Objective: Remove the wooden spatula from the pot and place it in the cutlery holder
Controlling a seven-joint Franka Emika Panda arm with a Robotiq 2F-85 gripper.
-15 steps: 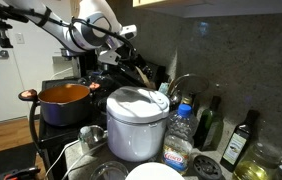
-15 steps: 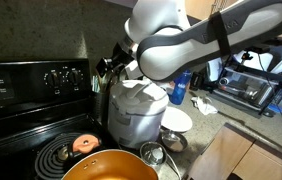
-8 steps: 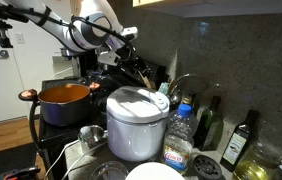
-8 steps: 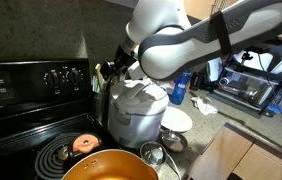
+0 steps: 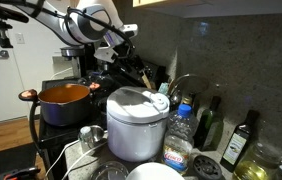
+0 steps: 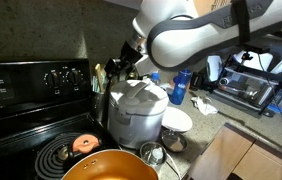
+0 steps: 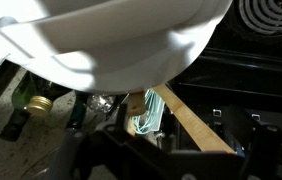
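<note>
The wooden spatula (image 5: 141, 75) leans tilted in the cutlery holder (image 6: 102, 85) behind the white rice cooker (image 5: 136, 122). In the wrist view the spatula (image 7: 191, 120) runs diagonally beside a teal utensil (image 7: 149, 112). My gripper (image 5: 126, 50) is just above the spatula's handle and looks open and empty; it also shows in an exterior view (image 6: 130, 58) and as dark fingers at the bottom of the wrist view (image 7: 171, 165). The pot (image 5: 63, 103), dark with an orange inside, stands on the stove with nothing in it and also shows in an exterior view (image 6: 106, 168).
The rice cooker (image 6: 136, 110) stands right under my arm. Bottles (image 5: 241, 140) crowd the counter beside it. A black stove with a coil burner (image 6: 66, 155) holds the pot. A toaster oven (image 6: 246, 88) stands at the back.
My gripper and arm have shifted a little sideways at the holder. The spatula has stayed where it was, leaning in the holder.
</note>
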